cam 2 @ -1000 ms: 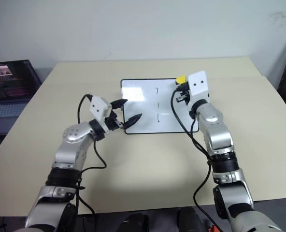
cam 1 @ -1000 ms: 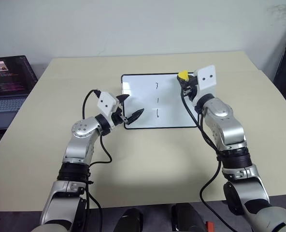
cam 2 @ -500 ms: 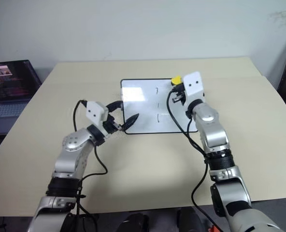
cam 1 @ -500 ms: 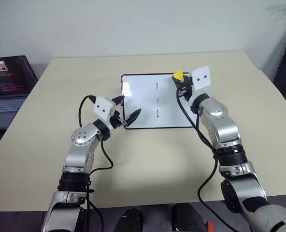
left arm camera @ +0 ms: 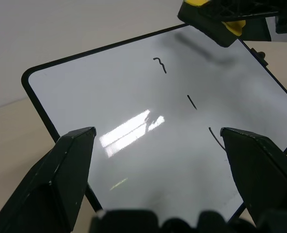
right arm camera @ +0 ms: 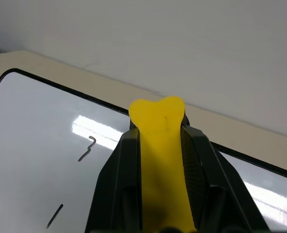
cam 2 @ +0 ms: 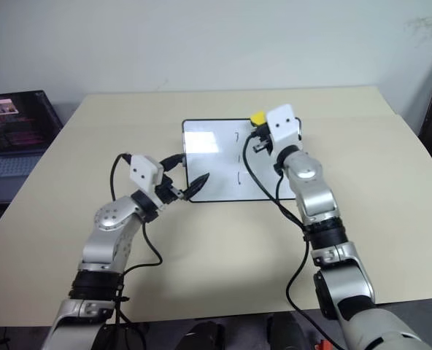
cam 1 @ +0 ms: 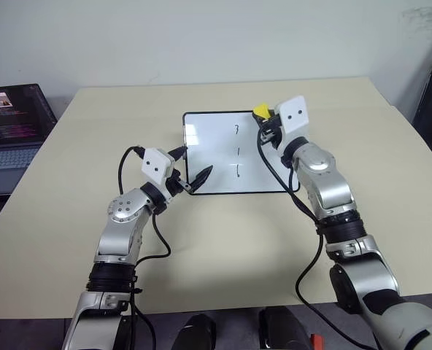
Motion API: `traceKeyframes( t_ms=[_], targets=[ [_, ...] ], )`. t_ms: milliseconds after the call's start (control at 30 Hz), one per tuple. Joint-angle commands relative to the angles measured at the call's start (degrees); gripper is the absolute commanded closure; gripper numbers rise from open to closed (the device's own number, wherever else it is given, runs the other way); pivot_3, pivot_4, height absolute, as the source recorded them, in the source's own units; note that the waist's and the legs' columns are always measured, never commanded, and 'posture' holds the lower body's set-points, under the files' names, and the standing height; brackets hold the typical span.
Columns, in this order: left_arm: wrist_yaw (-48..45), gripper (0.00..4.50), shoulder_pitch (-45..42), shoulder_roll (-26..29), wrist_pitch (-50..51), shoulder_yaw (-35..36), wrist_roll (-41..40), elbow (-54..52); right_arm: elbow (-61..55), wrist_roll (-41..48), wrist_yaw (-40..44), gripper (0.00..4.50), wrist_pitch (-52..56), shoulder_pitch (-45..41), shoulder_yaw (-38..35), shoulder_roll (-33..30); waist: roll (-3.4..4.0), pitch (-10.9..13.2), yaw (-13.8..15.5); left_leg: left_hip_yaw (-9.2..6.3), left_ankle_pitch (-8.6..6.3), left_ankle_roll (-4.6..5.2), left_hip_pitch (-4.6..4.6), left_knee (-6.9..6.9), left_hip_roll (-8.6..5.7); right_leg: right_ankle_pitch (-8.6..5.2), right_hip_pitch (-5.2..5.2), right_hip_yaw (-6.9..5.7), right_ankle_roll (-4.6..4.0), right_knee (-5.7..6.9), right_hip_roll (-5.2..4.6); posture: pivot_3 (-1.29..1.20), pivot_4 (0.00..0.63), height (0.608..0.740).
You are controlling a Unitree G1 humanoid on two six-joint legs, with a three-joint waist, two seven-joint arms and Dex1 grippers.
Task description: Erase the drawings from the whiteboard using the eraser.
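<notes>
Our right pincer [cam 1: 265,125], clamped tight on the yellow eraser [cam 1: 260,111], has slid left over the whiteboard [cam 1: 209,149] near the counter's far edge, closing on the drawings [cam 1: 237,151], all three unwiped. Left pincer [cam 1: 191,169] gapes empty at the board's near-left corner.

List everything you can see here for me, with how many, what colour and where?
table: one, beige, under everything.
whiteboard: one, white with black frame, propped up at the table's middle.
drawings: three, dark strokes, in a column on the board.
eraser: one, yellow, gripped above the board's far right corner.
laptop: one, dark, lit screen, beside the table's left edge.
left claw: one, black fingers spread, at the board's near left corner.
right claw: one, black fingers shut on the eraser, at the board's far right.
</notes>
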Motion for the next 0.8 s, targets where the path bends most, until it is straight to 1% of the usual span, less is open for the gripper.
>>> traceKeyframes(
  t_ms=[33, 200, 800],
  targets=[
    [-0.08, 0.00, -1.36, 0.66, -0.07, 0.84, -0.49, -1.93, 1.65, -1.13, 0.75, 3.67, -1.47, -2.65, 0.93, 0.54, 0.00, 0.00, 0.03, 0.00, 0.00, 0.00, 0.00, 0.00, 0.00, 0.00, 0.00, 0.00, 0.00, -0.01, 0.00, 0.00, 0.150, 0.740],
    [-0.02, 0.00, -1.52, 0.85, 0.21, 1.03, -0.59, -2.22, 4.32, -1.92, 1.10, 3.67, -1.66, -3.88, 1.22, 0.90, 0.00, 0.00, 0.06, -0.01, 0.00, -0.01, 0.00, 0.00, -0.01, 0.00, 0.00, -0.01, 0.00, -0.01, 0.00, 0.00, 0.150, 0.740],
    [0.33, 0.00, -0.89, 1.08, 1.61, 1.21, -0.73, -3.66, 5.71, -2.14, 0.89, 3.67, -1.80, -5.46, 0.84, 2.15, 0.00, 0.00, 0.01, -0.01, 0.00, -0.01, -0.01, -0.01, 0.00, 0.00, -0.01, 0.01, 0.00, -0.01, 0.00, 0.00, 0.150, 0.740]
  ],
)
